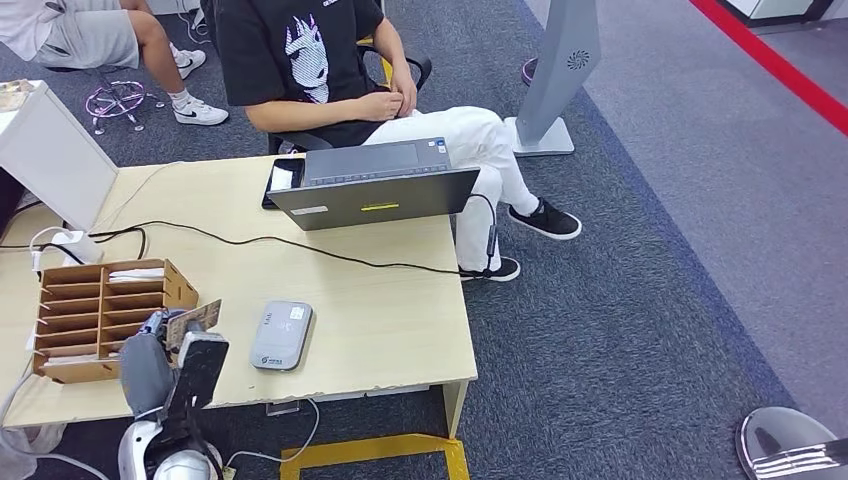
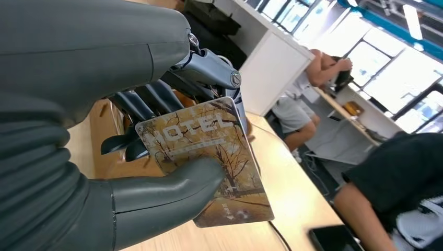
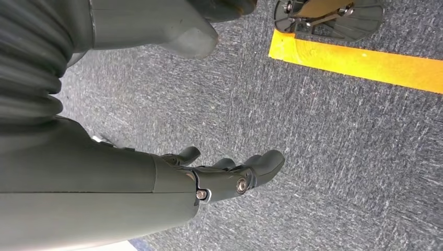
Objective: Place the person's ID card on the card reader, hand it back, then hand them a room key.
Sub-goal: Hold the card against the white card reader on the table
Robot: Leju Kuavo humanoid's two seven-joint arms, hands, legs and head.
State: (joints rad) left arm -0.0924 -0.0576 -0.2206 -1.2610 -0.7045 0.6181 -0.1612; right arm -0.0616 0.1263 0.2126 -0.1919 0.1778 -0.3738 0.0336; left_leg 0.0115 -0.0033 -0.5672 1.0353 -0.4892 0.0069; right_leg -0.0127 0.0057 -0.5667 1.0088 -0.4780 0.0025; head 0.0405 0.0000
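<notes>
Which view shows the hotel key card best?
The left wrist view: the key card is close and face-on, its HOTEL print readable, pinched between the left hand's thumb and fingers. In the head view the card is small and tilted above the table. The right wrist view faces carpet.

A pale wooden desk (image 1: 380,330) stands on grey carpet (image 1: 640,330) (red stripe (image 1: 775,60) far off); bright windows (image 2: 386,68) behind.

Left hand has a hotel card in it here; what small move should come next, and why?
Probably reach forward toward the seated person: the left hand already pinches the hotel key card near the wooden organizer, and the card reader is bare.
</notes>
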